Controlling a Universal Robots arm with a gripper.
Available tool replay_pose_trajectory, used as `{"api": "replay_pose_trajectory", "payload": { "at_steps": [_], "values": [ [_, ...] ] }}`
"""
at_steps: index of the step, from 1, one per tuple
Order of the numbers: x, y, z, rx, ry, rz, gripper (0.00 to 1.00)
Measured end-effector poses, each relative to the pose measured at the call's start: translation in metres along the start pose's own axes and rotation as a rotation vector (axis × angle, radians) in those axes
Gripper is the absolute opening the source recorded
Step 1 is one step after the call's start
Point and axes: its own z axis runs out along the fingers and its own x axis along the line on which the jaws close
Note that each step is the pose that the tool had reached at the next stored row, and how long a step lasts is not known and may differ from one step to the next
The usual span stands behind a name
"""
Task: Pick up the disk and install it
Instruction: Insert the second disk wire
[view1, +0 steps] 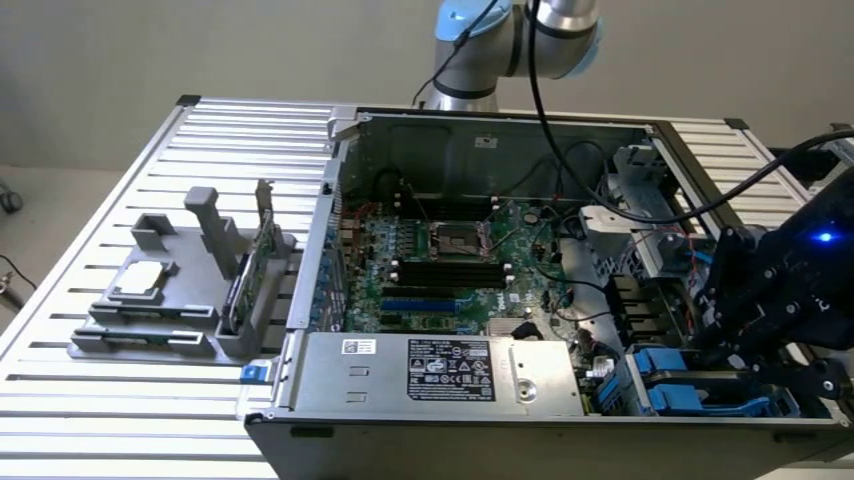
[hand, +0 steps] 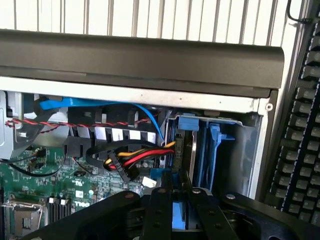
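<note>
The disk (hand: 186, 125), a drive in a blue plastic carrier, stands on edge in the drive bay at the corner of the open computer case (view1: 350, 150). In the exterior view it shows as blue plastic (view1: 663, 382) at the case's near corner, on that view's right. My gripper (hand: 179, 200) reaches down into this bay, and the carrier's blue edge fills the space between its black fingers (hand: 161, 210). Seen from the exterior view, the black gripper (view1: 737, 372) hangs directly over the bay, its blue light lit.
A second blue carrier (hand: 215, 145) sits beside the disk in the bay. Red, yellow and black power cables (hand: 125, 160) lie close by over the motherboard (view1: 441, 260). A silver power supply (view1: 441, 370) fills the case's near side. A grey fixture (view1: 174, 300) holds a square chip. A keyboard (hand: 300, 150) lies outside the case.
</note>
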Motion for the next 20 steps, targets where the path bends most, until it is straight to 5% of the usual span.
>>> {"api": "replay_pose_trajectory", "payload": {
  "at_steps": [2,9,14,20],
  "values": [
    [0.0,-0.0003,-0.0016,0.0001,0.0023,0.0,0.31],
    [0.0,-0.0018,-0.0084,-0.0009,0.0175,0.0,0.31],
    [0.0,-0.0099,-0.0098,-0.0012,0.0297,-0.007,0.31],
    [0.001,-0.0212,-0.0111,-0.0005,0.0375,-0.019,0.31]
  ]
}}
